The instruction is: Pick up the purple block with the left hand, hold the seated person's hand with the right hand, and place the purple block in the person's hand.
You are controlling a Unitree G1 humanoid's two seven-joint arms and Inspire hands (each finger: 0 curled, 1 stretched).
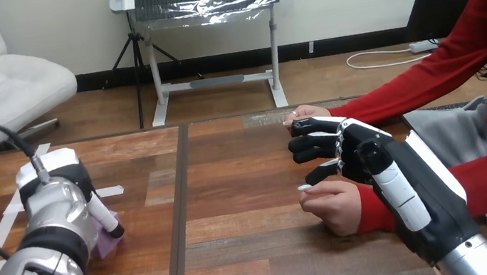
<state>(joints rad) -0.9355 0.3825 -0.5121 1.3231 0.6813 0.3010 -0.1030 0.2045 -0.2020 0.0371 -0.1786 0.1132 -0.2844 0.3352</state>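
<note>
1. Left hand. My left hand [62, 195] is at the left of the table [242, 253], back upward, lowered directly onto the purple block [107, 243]. The hand covers most of the block; only one corner of it shows, at the hand's right edge. The block's underside appears to rest on the wood. I cannot tell whether this hand has closed on the block or merely lies against it.

2. Right hand. My right hand [382, 175] is at the right of the table, raised above the surface, palm turned toward the view's left. Its fingers [312, 127] are loosely bent and spread apart, one above the other, with nothing between them. This hand grasps nothing.

3. The person's hands. Both enter from the view's right in red sleeves.
- The nearer hand [336, 205] lies on the table as a loose fist, just below my right hand's nearest finger. I cannot tell whether finger and fist touch. My hand is not curled round it.
- The farther hand [305, 112] rests on the table just beyond my right fingertips.

4. Spacing. The purple block is well apart from both of the person's hands.
</note>
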